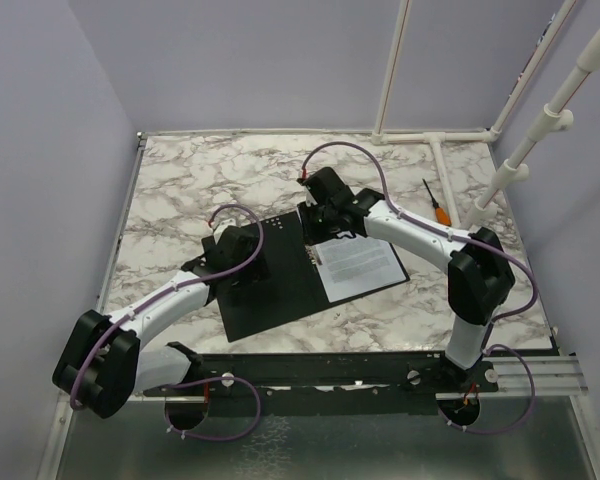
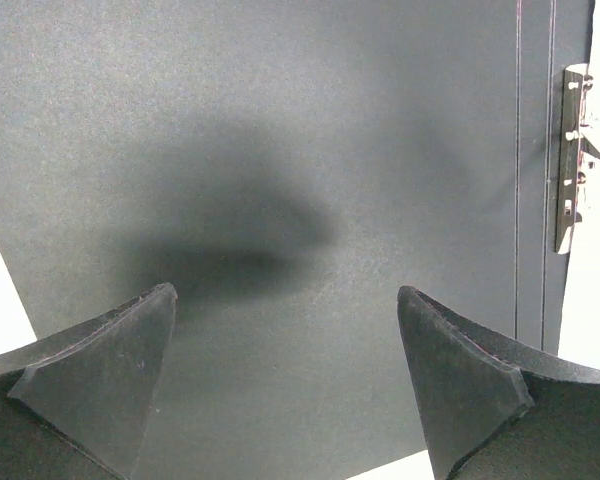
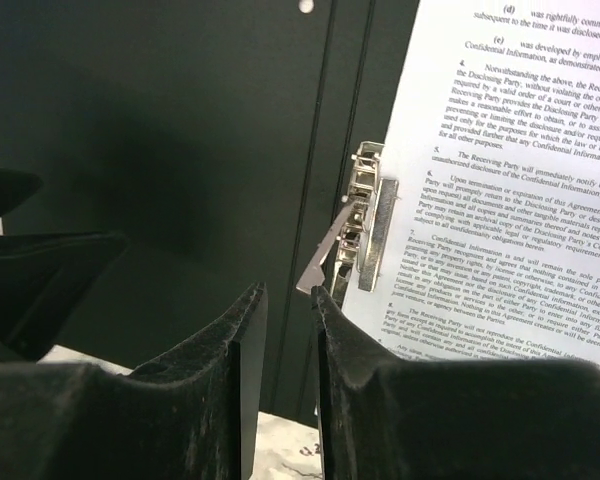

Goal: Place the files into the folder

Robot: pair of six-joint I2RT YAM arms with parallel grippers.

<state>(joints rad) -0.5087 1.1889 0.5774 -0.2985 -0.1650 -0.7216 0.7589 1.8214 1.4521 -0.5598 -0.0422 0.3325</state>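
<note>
1. marble-patterned table (image 1: 180,190) is filling the middle of the top view, with lilac walls standing around it.
2. folder (image 1: 270,300) is lying open at the centre of that frame, its black inner faces turned up.
3. files (image 1: 360,265) are resting on the folder's right half, just right of centre, their left edge sitting at the metal clip (image 3: 365,225); whether both sheets are there i cannot tell.
4. left gripper (image 2: 285,293) is hovering released, jaws wide, over the bare left face, grasping nothing.
5. right gripper (image 3: 288,293) is sitting at the clip's lever (image 3: 320,262), jaws only narrowly apart; whether it is pinching the lever i cannot tell.
6. orange-handled screwdriver (image 1: 435,203) is lying apart at the right of the table.
7. judging by this, the paper is looking placed; securing the clip and closing the cover are seeming to be what is left.
</note>
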